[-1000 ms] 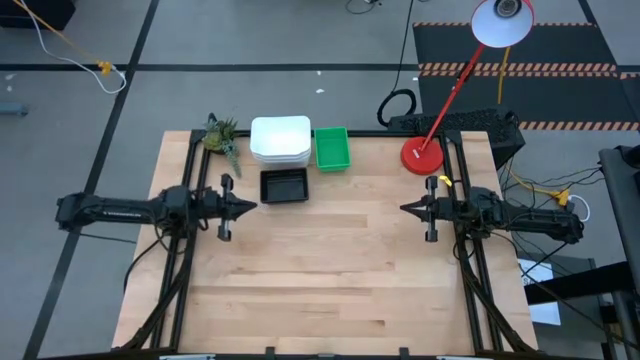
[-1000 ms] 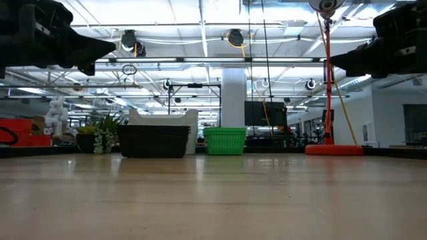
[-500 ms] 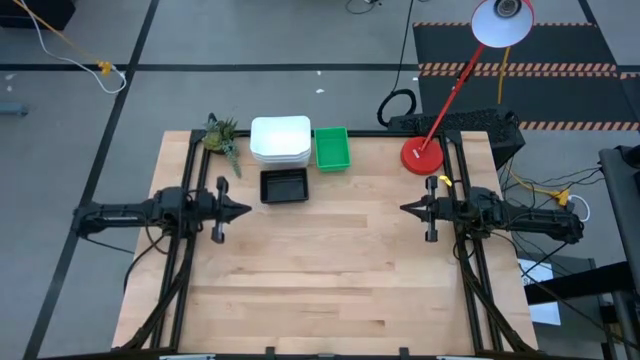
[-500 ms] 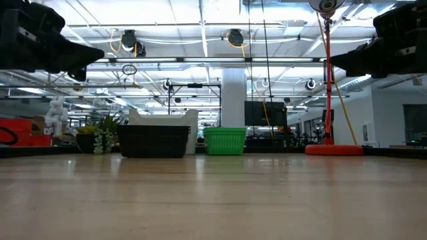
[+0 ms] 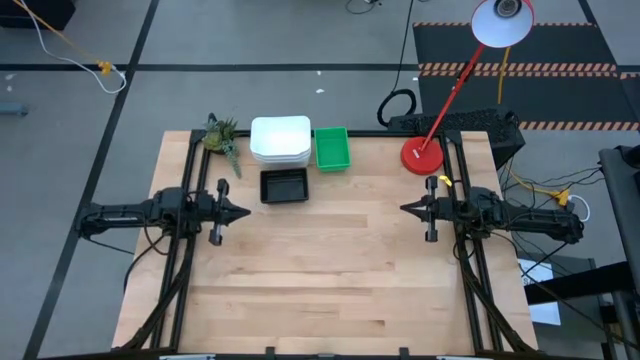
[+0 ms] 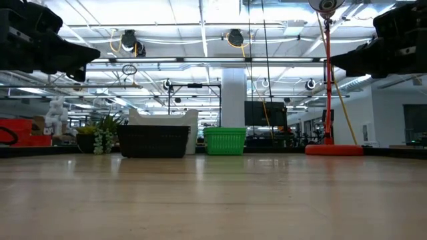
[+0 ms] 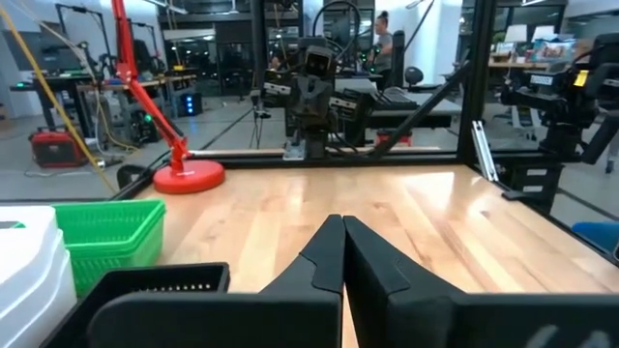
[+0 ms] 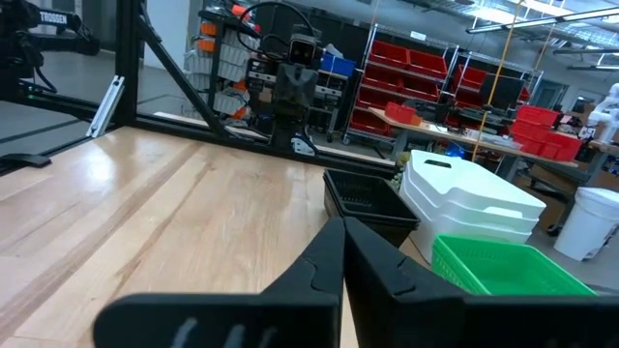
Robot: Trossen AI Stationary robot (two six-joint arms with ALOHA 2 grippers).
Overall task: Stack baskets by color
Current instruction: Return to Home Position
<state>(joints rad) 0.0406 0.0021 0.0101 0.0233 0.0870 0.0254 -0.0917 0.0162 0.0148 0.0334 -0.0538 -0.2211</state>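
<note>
I find the left gripper raised above the left side of the table. Its fingers are pressed together at the tips and hold nothing. The right gripper hangs above the right side, facing it, likewise closed tip to tip and empty. Both are well apart from the baskets.

The white baskets stand as one stack at the far edge, left of centre; the right wrist view shows their layered rims. The green baskets stand just beside that stack on its right, also at the far edge. The black baskets stand just on the near side of the white stack. I cannot count the layers in the green or black piles. Each colour occupies one spot only.

A plant sprig lies left of the white stack, near the far-left corner. A red lamp base rests at the far right, well apart from the green baskets.
</note>
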